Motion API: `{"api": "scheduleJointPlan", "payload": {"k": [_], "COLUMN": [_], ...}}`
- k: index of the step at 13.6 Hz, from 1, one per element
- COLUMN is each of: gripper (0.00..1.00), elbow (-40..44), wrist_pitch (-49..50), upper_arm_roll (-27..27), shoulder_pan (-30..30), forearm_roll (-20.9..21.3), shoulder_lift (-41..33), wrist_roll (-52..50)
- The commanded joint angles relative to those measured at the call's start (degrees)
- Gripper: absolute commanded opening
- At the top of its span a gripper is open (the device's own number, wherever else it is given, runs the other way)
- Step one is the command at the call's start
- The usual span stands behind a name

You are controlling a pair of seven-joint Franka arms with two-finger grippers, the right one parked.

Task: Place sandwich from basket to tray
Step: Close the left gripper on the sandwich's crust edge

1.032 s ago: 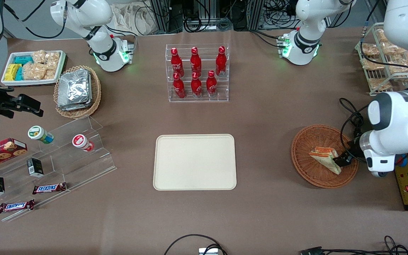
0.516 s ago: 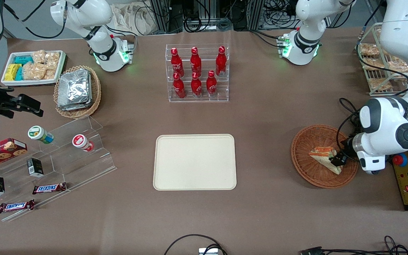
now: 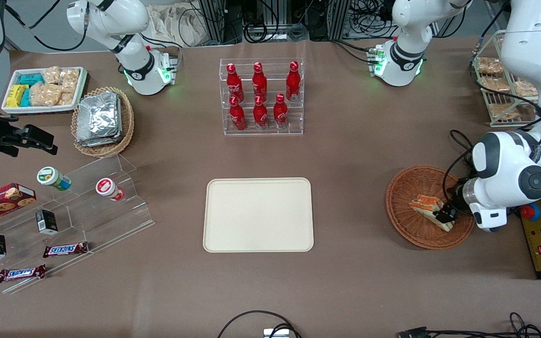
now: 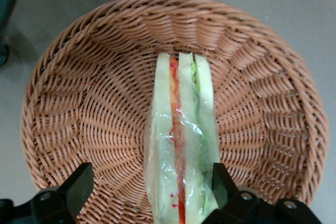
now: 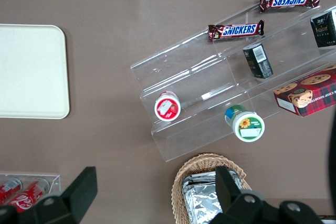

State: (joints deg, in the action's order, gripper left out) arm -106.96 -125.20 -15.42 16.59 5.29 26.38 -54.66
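Over the last second the working arm had come down over the basket, lowering the pincer almost straight toward the sandwich. In the wrist view the pincer stood wide open, one finger apart from the wedge over bare wicker, the other finger just beside or touching the wrap. It held nothing yet. The sandwich lay in the basket on its edge, orange and green filling facing up, so the approach looked nearly finished and closing seemed the likely next step; the clear wrap might slip under the squeeze.

The tray lay bare at the middle of the worktop, well apart from the basket, toward the parked arm's end. Nothing stood between the two, so the carry looked unobstructed. A rack of red bottles stood farther from the front camera than the tray, and a clear stepped stand with snack bars sat toward the parked arm's end, both off the likely path.
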Motion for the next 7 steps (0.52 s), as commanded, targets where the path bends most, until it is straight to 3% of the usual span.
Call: {"api": "scheduleJointPlan", "payload": {"k": [1,7], "gripper": [1.00,1.00], "elbow": [2.7,1.4], "wrist_pitch": [0.4,0.3], "upper_arm_roll": [0.0,-0.1], "shoulder_pan": [-0.4,-0.8], "forearm_roll": [0.4,0.4], "shoulder_lift": [1.0,2.0], "wrist_roll": [-0.7,-2.4]}}
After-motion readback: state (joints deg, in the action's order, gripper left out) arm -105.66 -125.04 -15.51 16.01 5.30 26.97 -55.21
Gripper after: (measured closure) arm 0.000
